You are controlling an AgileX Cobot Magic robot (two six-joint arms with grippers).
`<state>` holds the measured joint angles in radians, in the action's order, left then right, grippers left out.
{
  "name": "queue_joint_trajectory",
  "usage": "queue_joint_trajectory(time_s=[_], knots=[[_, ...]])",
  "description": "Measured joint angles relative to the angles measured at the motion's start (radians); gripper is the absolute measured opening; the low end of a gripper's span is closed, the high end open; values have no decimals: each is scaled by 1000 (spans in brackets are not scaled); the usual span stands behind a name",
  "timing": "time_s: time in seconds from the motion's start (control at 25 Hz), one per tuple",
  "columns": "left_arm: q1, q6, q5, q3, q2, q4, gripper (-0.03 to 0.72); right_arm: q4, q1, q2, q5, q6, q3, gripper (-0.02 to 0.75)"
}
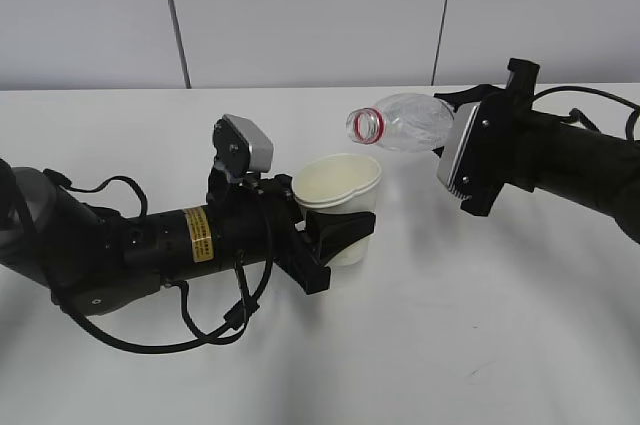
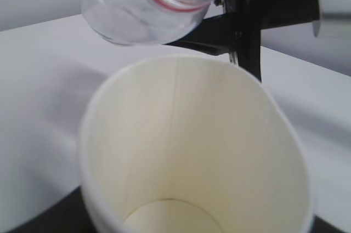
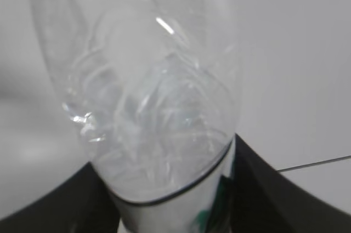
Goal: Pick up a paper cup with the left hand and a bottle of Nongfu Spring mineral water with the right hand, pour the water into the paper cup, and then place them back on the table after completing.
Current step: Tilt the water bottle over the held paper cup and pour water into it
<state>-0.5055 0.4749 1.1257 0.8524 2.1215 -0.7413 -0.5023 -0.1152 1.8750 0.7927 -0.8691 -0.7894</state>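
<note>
My left gripper [image 1: 335, 240], on the arm with the yellow sticker, is shut on a white paper cup [image 1: 339, 195] and holds it upright near the middle of the table [image 1: 480, 345]. The cup's inside [image 2: 192, 151] looks empty and dry. My right gripper [image 1: 452, 115] is shut on a clear plastic bottle [image 1: 405, 123] and holds it on its side, its open red-ringed mouth [image 1: 365, 126] just above and behind the cup's rim. In the left wrist view the bottle [image 2: 148, 3] hangs over the cup's far rim. The bottle [image 3: 148, 90] fills the right wrist view. I see no water running.
A grey panelled wall [image 1: 300, 15] stands behind the table's far edge. Black cables [image 1: 210, 330] loop under the left arm.
</note>
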Motion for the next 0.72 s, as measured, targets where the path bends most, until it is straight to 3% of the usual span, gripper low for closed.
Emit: queue_joint_trajectory(time_s=[0.72], knots=[[0,0,0,0,0,-15,354,44,0,0,18,-154,0,375]])
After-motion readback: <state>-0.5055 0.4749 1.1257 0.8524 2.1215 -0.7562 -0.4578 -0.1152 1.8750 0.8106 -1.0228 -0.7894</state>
